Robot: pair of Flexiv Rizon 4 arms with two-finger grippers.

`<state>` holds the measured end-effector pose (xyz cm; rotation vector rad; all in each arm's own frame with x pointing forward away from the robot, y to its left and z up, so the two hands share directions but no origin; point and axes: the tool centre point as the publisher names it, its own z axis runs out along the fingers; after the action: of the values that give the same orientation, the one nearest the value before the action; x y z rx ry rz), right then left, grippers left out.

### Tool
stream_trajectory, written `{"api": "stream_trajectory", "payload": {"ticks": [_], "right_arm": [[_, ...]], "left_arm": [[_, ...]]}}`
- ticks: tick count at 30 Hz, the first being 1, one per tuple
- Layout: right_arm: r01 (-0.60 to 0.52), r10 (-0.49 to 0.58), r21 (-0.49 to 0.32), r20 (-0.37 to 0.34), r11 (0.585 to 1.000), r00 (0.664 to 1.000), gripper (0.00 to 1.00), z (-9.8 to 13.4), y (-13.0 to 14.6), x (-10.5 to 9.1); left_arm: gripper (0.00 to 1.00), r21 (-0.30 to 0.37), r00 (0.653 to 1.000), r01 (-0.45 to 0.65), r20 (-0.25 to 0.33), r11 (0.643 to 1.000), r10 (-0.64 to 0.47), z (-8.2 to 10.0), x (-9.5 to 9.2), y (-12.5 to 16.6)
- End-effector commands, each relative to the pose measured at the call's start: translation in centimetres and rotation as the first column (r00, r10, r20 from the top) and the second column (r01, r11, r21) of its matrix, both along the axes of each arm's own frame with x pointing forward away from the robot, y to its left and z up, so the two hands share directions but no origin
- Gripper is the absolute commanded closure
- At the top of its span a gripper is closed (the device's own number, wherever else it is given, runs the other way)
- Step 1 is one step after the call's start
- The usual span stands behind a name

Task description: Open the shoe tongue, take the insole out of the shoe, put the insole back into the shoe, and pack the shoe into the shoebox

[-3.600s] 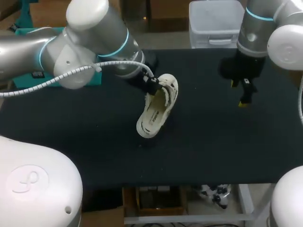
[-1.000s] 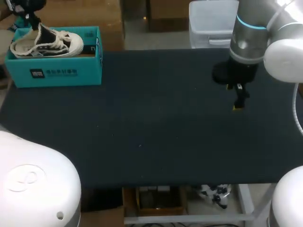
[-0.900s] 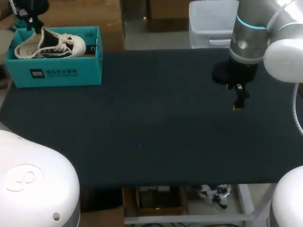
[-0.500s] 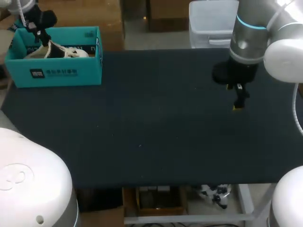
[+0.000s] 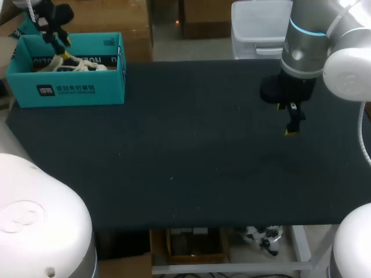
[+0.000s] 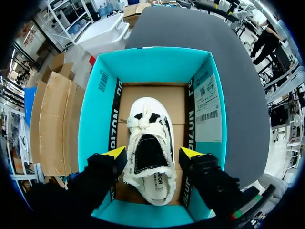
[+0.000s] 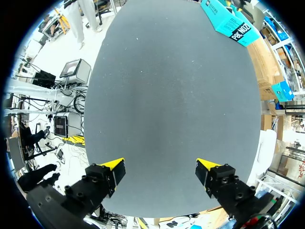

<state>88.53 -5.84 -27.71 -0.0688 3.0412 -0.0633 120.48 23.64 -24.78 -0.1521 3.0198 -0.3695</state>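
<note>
Black table, teal shoebox holding frayed white-black shoe; left fingers, right fingers released.

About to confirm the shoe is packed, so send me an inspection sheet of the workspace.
Surface: black table, flat.
Job's things: shoe sits sole-down inside the teal shoebox at the table's far left corner; insole shows in its heel.
Clutter: nothing seen.
Pincers: left pincer open, fingers either side of the shoe's heel; right pincer open above bare table.
Cables: white cable loops beside the right arm.
Surroundings: nothing seen reaching over the table.
</note>
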Motion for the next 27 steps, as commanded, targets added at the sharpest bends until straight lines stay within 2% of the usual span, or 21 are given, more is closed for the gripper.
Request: {"api": "stream_trajectory", "payload": {"ticks": [1, 5, 11, 15, 18, 27], "right_arm": [[0.000, 0.000, -0.001, 0.001, 1.000, 1.000, 0.00, 0.0, 0.0, -0.1], [0.000, 0.000, -0.001, 0.001, 1.000, 1.000, 0.00, 0.0, 0.0, -0.1], [0.000, 0.000, -0.001, 0.001, 1.000, 1.000, 0.00, 0.0, 0.0, -0.1], [0.000, 0.000, -0.001, 0.001, 1.000, 1.000, 0.00, 0.0, 0.0, -0.1], [0.000, 0.000, -0.001, 0.001, 1.000, 1.000, 0.00, 0.0, 0.0, -0.1], [0.000, 0.000, -0.001, 0.001, 1.000, 1.000, 0.00, 0.0, 0.0, -0.1]], "left_arm": [[0.00, 0.035, 0.997, -0.002, 0.082, 0.999, 0.000, 4.7, -3.7, -1.5], [0.00, 0.048, 0.994, 0.007, 0.105, 0.999, -0.012, 7.1, -6.4, -3.4], [0.00, 0.101, 0.992, -0.001, 0.125, 0.995, -0.012, 9.2, -10.2, -5.8], [0.00, 0.148, 0.988, -0.006, 0.156, 0.989, -0.018, 9.8, -12.9, -7.2], [0.00, 0.149, 0.986, -0.013, 0.164, 0.989, -0.012, 10.1, -14.4, -7.7], [0.00, 0.172, 0.982, -0.045, 0.186, 0.984, 0.012, 10.1, -17.4, -9.2]]}}
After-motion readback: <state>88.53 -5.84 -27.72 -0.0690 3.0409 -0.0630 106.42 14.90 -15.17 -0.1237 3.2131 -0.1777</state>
